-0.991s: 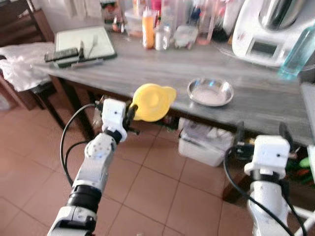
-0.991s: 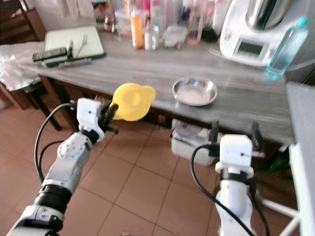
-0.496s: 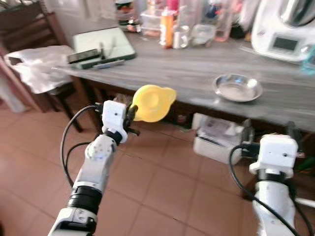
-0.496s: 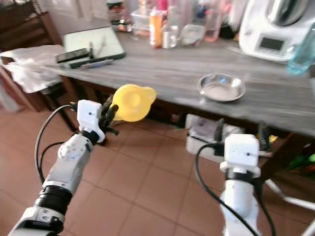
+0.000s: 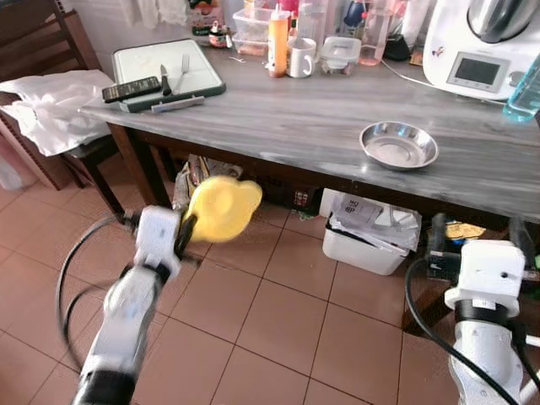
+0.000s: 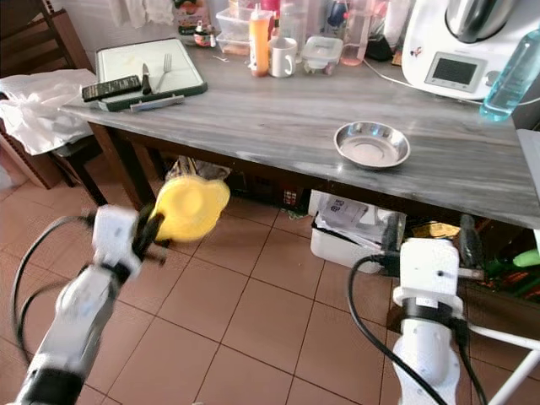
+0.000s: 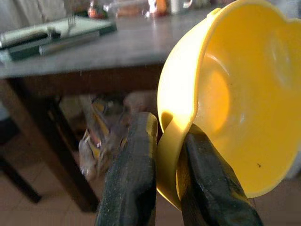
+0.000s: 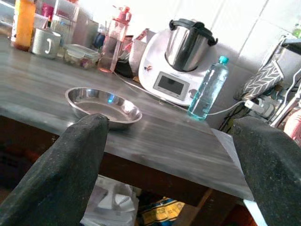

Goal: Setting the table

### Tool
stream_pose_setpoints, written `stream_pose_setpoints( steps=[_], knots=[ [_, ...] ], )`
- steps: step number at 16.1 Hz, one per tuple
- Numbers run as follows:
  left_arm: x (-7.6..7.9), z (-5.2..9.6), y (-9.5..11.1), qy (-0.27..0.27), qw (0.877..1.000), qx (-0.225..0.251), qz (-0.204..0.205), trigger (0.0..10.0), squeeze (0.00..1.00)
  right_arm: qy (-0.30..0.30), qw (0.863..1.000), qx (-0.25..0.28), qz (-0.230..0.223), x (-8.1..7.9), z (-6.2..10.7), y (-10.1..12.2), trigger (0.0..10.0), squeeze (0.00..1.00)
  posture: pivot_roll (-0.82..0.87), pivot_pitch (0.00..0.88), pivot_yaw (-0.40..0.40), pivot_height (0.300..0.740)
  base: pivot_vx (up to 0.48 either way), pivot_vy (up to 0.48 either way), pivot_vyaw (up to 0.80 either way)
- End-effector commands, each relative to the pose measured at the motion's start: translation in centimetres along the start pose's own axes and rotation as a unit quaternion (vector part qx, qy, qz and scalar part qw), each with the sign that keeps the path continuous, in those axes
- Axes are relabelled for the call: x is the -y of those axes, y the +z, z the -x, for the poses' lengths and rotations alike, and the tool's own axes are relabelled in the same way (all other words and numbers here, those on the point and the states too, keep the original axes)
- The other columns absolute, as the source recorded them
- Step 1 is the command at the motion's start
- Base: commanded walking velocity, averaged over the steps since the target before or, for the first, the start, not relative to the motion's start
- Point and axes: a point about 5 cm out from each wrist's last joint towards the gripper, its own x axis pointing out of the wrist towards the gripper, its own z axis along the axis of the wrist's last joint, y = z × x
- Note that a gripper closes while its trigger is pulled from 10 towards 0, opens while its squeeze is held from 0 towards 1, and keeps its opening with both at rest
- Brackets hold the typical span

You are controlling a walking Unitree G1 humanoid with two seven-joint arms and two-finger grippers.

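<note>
My left gripper [image 5: 185,234] is shut on the rim of a yellow plastic bowl [image 5: 221,208], held in the air below the front edge of the grey wooden table [image 5: 278,118]. In the left wrist view the two black fingers [image 7: 136,174] pinch the yellow bowl [image 7: 235,108] wall. A shallow steel dish [image 5: 398,144] sits on the table to the right. My right gripper [image 6: 428,242] is open and empty, low in front of the table's right part; the right wrist view looks between its wide-apart fingers [image 8: 70,165] at the steel dish [image 8: 103,106].
A green-edged tray [image 5: 164,69] with knife, fork and remote lies at the table's left end. Bottles, a mug [image 5: 299,57] and containers stand at the back, a white kitchen machine [image 5: 485,51] and a water bottle [image 6: 511,76] at right. A white bin [image 5: 367,236] is under the table; a chair with cloth [image 5: 46,105] stands left.
The camera has pulled back and tilted, so the table sits higher in view. My left arm has dropped lower and to the left with the yellow bowl, and is blurred. The right gripper stays open.
</note>
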Motion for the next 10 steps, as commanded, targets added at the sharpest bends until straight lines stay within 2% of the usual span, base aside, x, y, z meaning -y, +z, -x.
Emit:
stream_pose_setpoints(
  steps=[1, 8, 10],
  knots=[
    [-0.3, 0.2, 0.7, 0.003, 1.0, 0.009, -0.014, 10.0, 0.0, 0.003, 1.0, 0.001, 0.002, -0.1, -0.2, 0.1, 10.0, 0.0, 0.16, 0.088, -0.004, 0.74, 0.0, 0.0, 0.0],
    [0.2, 2.4, 0.0, 0.026, 0.999, -0.006, -0.019, 10.0, 0.0, 0.005, 1.0, -0.001, 0.001, -0.1, -0.8, 0.0, 10.0, 0.0, 0.21, 0.091, -0.033, 0.74, 0.0, 0.0, 0.0],
    [0.4, 2.6, 0.0, 0.027, 0.999, -0.006, -0.018, 10.0, 0.0, 0.005, 1.0, -0.002, 0.002, 0.0, -1.0, -0.1, 10.0, 0.0, 0.22, 0.091, -0.036, 0.74, 0.0, 0.0, -0.52]
  ],
)
